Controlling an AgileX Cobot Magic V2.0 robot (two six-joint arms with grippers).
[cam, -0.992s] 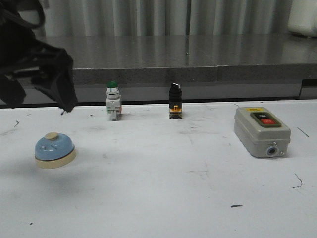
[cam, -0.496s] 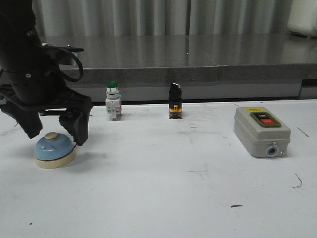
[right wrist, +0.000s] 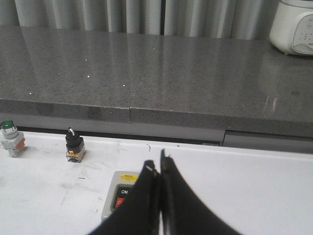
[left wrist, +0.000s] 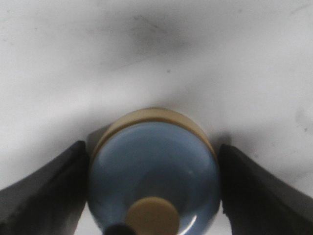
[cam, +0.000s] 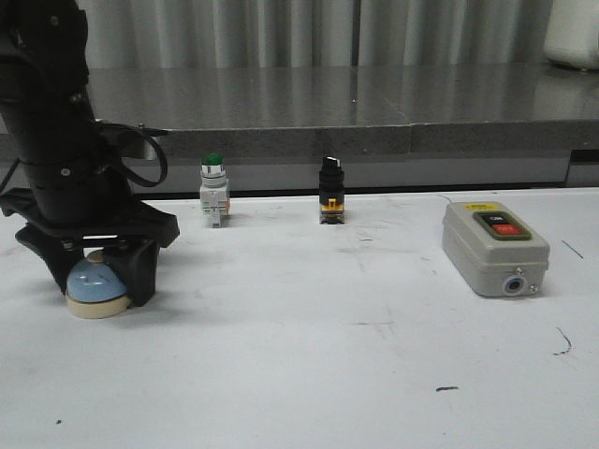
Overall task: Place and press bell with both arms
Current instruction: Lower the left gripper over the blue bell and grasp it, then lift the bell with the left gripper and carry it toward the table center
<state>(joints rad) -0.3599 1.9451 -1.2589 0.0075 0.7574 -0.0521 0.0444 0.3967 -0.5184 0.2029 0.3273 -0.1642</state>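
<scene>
Left wrist view shows the left gripper (left wrist: 155, 188) spread wide around the bell (left wrist: 154, 171), one dark, matte finger (left wrist: 44, 191) on each side of the glossy light-blue dome; whether the pads touch the cream base cannot be told. The round cream knob (left wrist: 152, 215) sits at the dome's top. In the front view the same gripper (cam: 97, 271) stands over the bell (cam: 94, 288), which rests on the white table (cam: 309, 355) near its left side, the black left arm (cam: 56, 140) rising straight above it.

Right wrist view shows the right gripper (right wrist: 159, 169) with its two dark tapered fingers pressed together, holding nothing, held high and nearly level, short of the grey box (right wrist: 120, 198). That box (cam: 494, 248) is a rounded rectangular case with a yellow label too small to read and two buttons, the dark one marked "ON", the red one's lettering unclear; a round port shows on its front face.

Along the table's far edge stand a green-capped pushbutton (cam: 213, 190) and a black selector switch (cam: 330, 190), well apart from each other. The tabletop is scuffed with dark marks. Wide bare surface lies between the bell and the grey box. Behind runs a speckled grey stone ledge (cam: 374, 103), with pale pleated curtains (cam: 309, 28) beyond and a white appliance (right wrist: 293, 27) on it
</scene>
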